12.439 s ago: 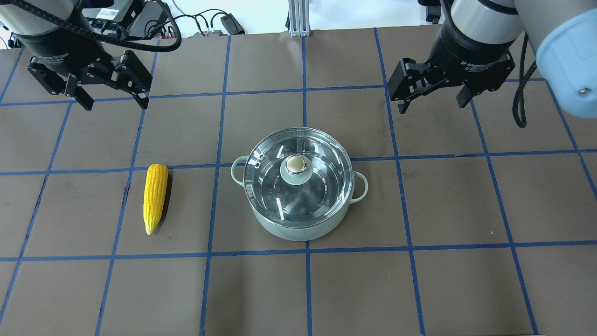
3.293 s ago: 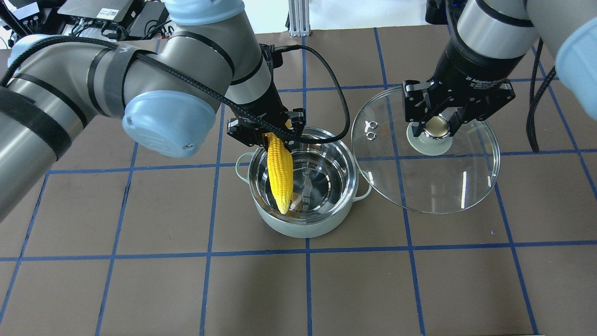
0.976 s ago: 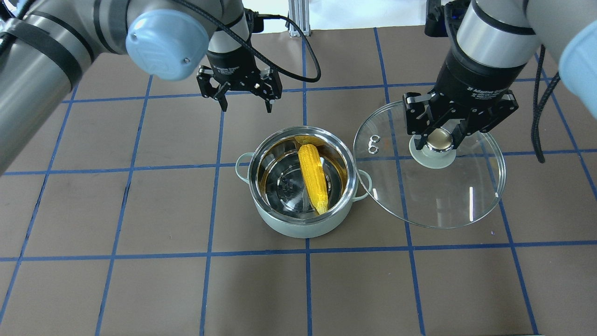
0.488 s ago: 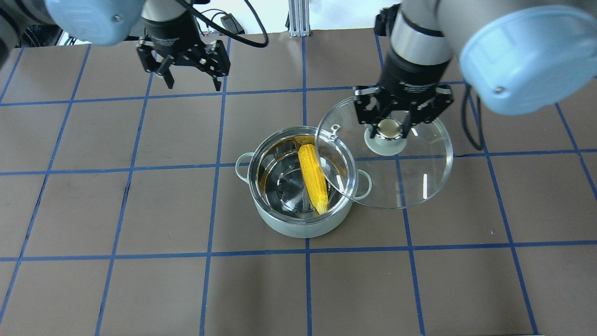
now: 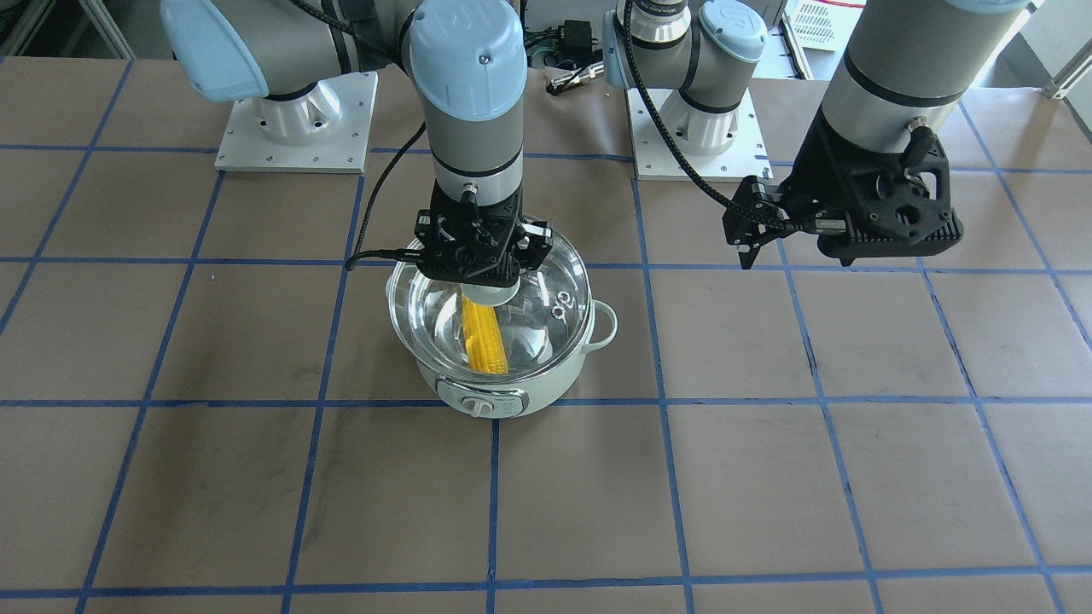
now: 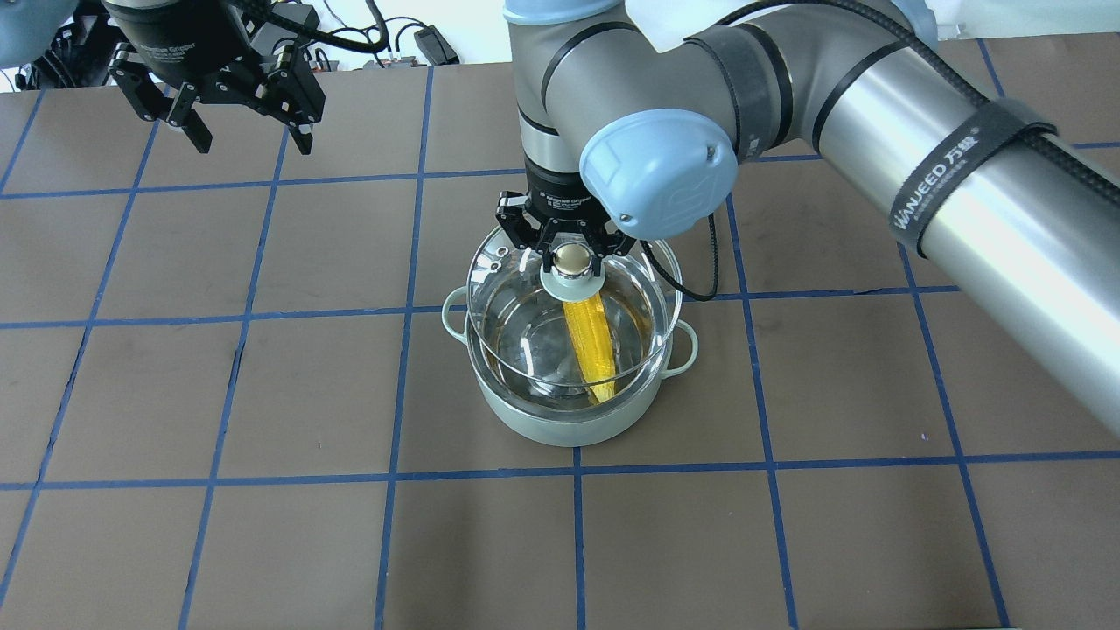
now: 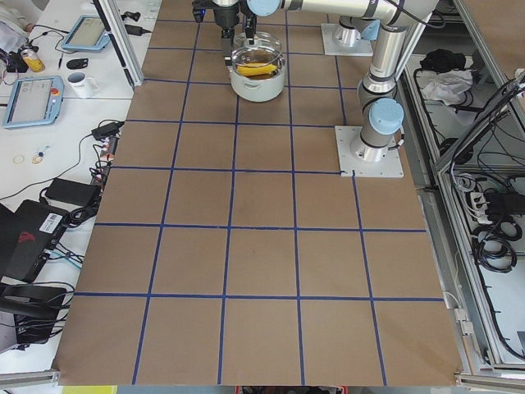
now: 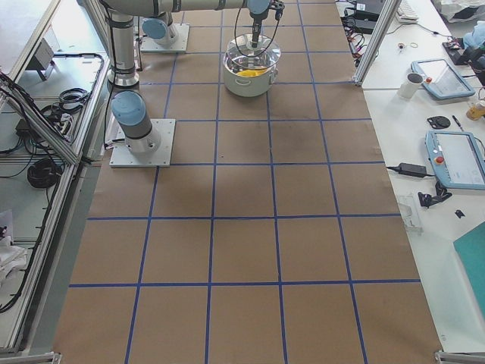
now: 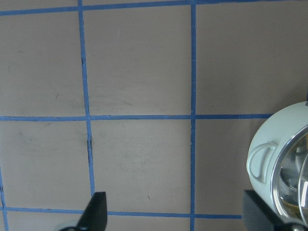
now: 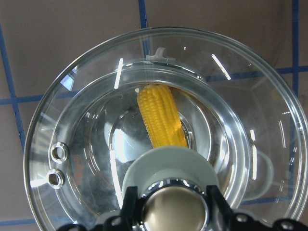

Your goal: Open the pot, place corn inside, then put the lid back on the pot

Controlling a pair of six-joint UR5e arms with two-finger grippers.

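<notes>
Overhead: right gripper (image 6: 571,262) points straight down over the pot (image 6: 560,424), pinching the knob (image 6: 573,255) of the lid (image 6: 516,293), which hangs just above the rim. Corn (image 6: 592,343) lies inside. Left gripper (image 6: 252,140) hangs well away from the pot, fingers spread wide, holding nothing. Right wrist: knob clamped tight, corn under the glass.

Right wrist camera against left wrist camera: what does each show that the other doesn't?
Only the right wrist view shows the corn, seen through the glass lid, and the right gripper shut on the lid's knob. Only the left wrist view shows the left gripper, open with nothing in it, and the outside wall of the pot with one handle. Both show part of the pot and the blue-taped table.
</notes>
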